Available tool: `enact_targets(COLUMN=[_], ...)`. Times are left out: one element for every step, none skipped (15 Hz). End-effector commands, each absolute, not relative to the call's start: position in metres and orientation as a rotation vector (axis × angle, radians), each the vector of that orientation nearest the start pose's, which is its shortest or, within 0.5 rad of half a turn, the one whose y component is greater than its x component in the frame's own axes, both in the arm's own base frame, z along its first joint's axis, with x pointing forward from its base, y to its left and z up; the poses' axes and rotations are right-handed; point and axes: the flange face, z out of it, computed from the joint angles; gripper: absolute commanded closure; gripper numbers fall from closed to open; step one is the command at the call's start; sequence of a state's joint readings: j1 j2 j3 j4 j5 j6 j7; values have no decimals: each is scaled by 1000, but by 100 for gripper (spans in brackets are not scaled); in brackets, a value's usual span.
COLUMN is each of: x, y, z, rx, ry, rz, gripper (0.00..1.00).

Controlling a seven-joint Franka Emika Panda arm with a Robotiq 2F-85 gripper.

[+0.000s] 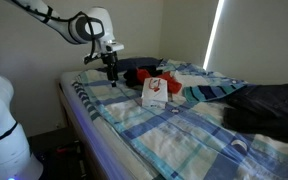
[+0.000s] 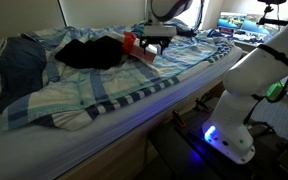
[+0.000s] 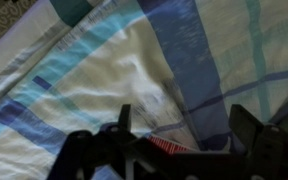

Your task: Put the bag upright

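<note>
Blue-and-white plaid blanket (image 1: 174, 130) lies rumpled across every view, with bright daylight coming from a window (image 1: 216, 35) behind it. The bag (image 1: 155, 92) sits near the middle of the blanket. In an exterior view its white front and red mark face the camera, and it appears to stand on its base, though its lean is hard to judge. Just behind it lies a black bundle (image 1: 134, 72), and a navy cloth (image 1: 269, 105) lies well apart at the far side.

The arm (image 1: 59, 20) reaches in from above. Its gripper (image 1: 111, 68) points down over the blanket, beside the bag and apart from it. In an exterior view the bag (image 2: 134, 44) shows red and white between the bundle and the gripper (image 2: 159, 38).

In the wrist view the dark fingers (image 3: 124, 122) are spread wide with nothing held — only blanket shows between them. A sliver of red sits at the lower edge, too small to tell what it is.
</note>
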State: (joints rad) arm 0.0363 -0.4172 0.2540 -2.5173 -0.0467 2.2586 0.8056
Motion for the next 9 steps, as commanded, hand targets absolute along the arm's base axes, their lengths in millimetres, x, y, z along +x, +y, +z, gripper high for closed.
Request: enact_targets(x=[444, 450, 453, 439, 444, 447, 448, 449, 450], y=[99, 94, 92, 96, 93, 92, 92, 92, 92], z=[452, 458, 462, 456, 458, 460, 460, 460, 457], rx=[-3028, -3009, -2997, -3008, -2997, -2994, -2993, -2994, -2984], ry=[804, 814, 812, 828, 834, 835, 833, 832, 848], rz=[-401, -427, -453, -411, -425, -428, -429, -429, -416], gripper=[0, 0, 0, 0, 0, 0, 0, 0, 0])
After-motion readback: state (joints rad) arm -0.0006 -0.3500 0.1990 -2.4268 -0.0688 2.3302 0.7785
